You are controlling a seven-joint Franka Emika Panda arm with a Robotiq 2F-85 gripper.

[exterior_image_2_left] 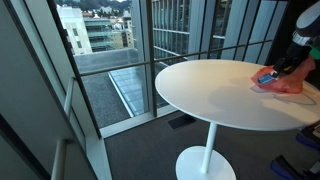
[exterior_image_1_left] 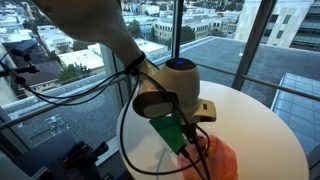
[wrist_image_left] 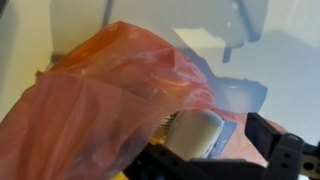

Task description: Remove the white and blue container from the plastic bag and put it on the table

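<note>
Orange plastic bag (wrist_image_left: 100, 95) lies on the round white table (exterior_image_2_left: 200, 95). The white and blue container (wrist_image_left: 196, 132) sits at its mouth, between the gripper (wrist_image_left: 215, 150) fingers. They are open and not gripping it, and the label is too blurred to read.

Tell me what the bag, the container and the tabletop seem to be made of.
Bag: thin orange-red plastic film, translucent and creased.
Container: smooth white surface with a soft sheen, probably plastic; too blurred to be sure.
Tabletop: smooth uniform white, perhaps laminate or painted board; the look leaves it open.
</note>
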